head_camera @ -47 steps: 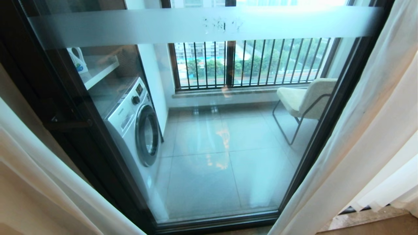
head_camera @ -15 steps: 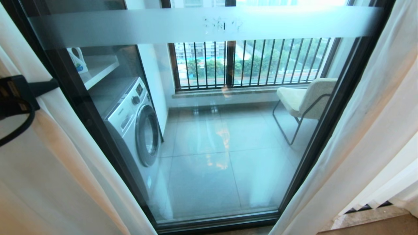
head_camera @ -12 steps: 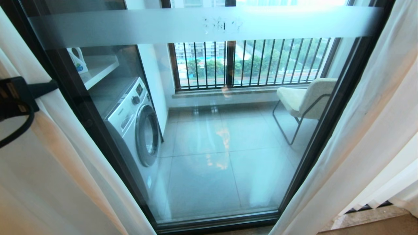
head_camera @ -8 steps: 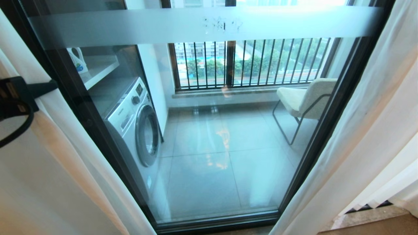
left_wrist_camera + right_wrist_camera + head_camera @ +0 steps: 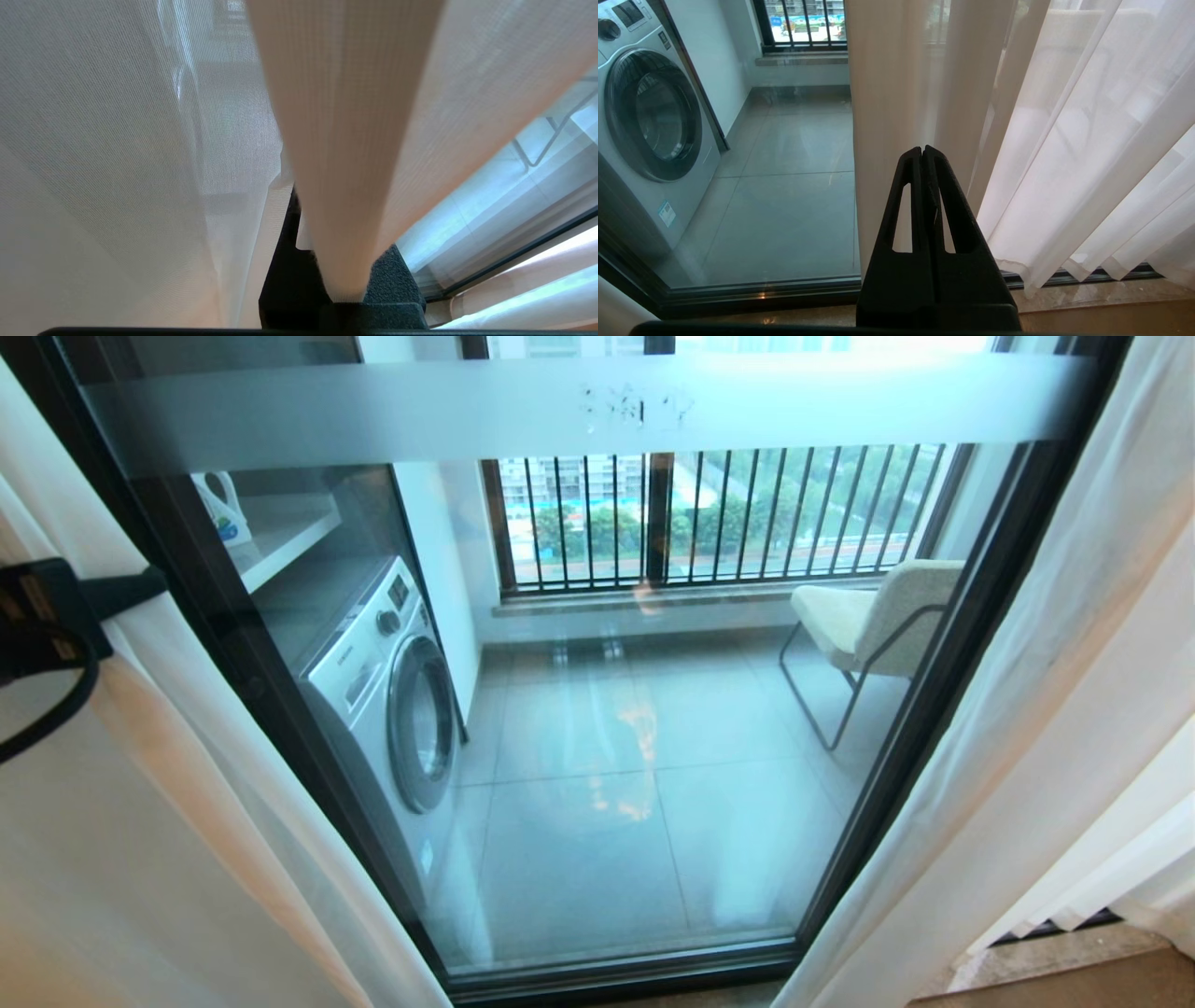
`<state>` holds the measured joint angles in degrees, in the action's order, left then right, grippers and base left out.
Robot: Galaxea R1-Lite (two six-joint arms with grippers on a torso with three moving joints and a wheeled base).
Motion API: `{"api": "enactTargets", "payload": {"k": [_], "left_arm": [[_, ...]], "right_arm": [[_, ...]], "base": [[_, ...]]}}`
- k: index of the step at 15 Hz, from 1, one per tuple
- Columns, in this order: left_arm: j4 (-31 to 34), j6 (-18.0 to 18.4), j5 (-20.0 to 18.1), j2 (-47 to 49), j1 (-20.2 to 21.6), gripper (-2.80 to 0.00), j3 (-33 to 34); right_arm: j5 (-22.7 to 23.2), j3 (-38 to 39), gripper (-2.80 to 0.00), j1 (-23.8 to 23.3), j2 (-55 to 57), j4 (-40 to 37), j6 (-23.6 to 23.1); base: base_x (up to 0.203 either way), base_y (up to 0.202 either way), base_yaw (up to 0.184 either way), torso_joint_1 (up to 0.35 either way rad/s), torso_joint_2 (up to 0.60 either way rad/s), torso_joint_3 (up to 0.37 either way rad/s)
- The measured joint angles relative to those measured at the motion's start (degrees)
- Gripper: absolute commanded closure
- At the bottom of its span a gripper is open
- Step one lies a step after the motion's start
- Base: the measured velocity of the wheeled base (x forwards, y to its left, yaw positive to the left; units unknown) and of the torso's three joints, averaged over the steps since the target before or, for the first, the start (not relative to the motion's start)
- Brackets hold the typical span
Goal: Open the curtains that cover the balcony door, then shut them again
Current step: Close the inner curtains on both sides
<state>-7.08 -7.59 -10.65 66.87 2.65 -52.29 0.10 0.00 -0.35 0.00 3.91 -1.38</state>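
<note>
The sheer white curtains hang as two panels, the left panel (image 5: 187, 803) and the right panel (image 5: 1027, 709), with the balcony door (image 5: 607, 756) showing between them. The door's glass carries a frosted band (image 5: 560, 406) in a dark frame (image 5: 233, 644). My left gripper (image 5: 140, 586) is at the left edge of the head view, shut on a fold of the left panel (image 5: 345, 140). In the left wrist view the fabric runs out from between the left gripper's (image 5: 343, 242) black fingers (image 5: 392, 280). My right gripper (image 5: 922, 149) is parked low, shut and empty, in front of the right panel (image 5: 1064, 140).
Behind the glass stand a washing machine (image 5: 392, 709), a shelf with a detergent bottle (image 5: 222, 509), a beige chair (image 5: 878, 616) and the barred railing window (image 5: 719, 513). A stone sill (image 5: 1046, 961) runs below the right panel.
Since three seconds ago my left gripper has come into the head view, drawing the left panel's edge rightward over the door frame. Over the last second nothing has moved.
</note>
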Motion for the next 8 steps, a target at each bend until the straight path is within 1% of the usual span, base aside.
{"api": "enactTargets", "payload": {"k": [5, 7, 8], "left_arm": [[0.0, 0.0, 0.0, 0.1, 0.0, 0.0, 0.0], [0.0, 0.0, 0.0, 0.1, 0.0, 0.0, 0.4], [0.0, 0.0, 0.0, 0.1, 0.0, 0.0, 0.4]], "right_arm": [[0.0, 0.0, 0.0, 0.0, 0.0, 0.0, 0.0], [0.1, 0.0, 0.0, -0.1, 0.0, 0.0, 0.0], [0.0, 0.0, 0.0, 0.0, 0.0, 0.0, 0.0]], "base": [[0.0, 0.0, 0.0, 0.0, 0.0, 0.0], [0.002, -0.072, -0.005, 0.001, 0.0, 0.001], [0.001, -0.141, -0.003, 0.006, 0.0, 0.006]]}}
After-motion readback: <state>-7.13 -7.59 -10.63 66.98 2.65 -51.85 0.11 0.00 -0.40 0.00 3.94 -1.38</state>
